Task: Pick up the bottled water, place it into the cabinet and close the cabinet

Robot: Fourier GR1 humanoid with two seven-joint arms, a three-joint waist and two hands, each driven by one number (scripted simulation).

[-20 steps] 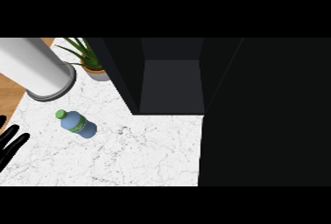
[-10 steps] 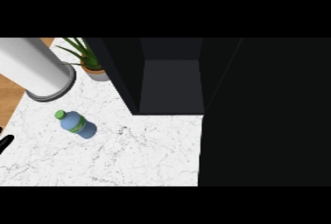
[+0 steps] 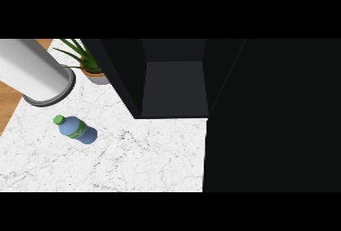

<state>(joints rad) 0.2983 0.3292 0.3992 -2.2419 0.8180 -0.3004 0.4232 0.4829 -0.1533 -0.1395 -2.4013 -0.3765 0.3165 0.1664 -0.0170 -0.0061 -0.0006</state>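
Observation:
The bottled water [image 3: 75, 129], blue with a green cap and green label, stands on the white marble counter [image 3: 133, 167] at the left of the head view. The dark cabinet [image 3: 174, 81] is open beyond it, its grey inner shelf showing. Its door [image 3: 273, 117] stands open as a big black panel over the right side. Neither hand shows anywhere in the view.
A large white cylinder [image 3: 33, 72] stands at the back left. A potted green plant [image 3: 88, 63] sits between it and the cabinet. The counter's left edge borders a wooden floor [image 3: 8, 99].
The left hand, seen at the lower left edge one second ago, has slid out of view. The bottle has not moved.

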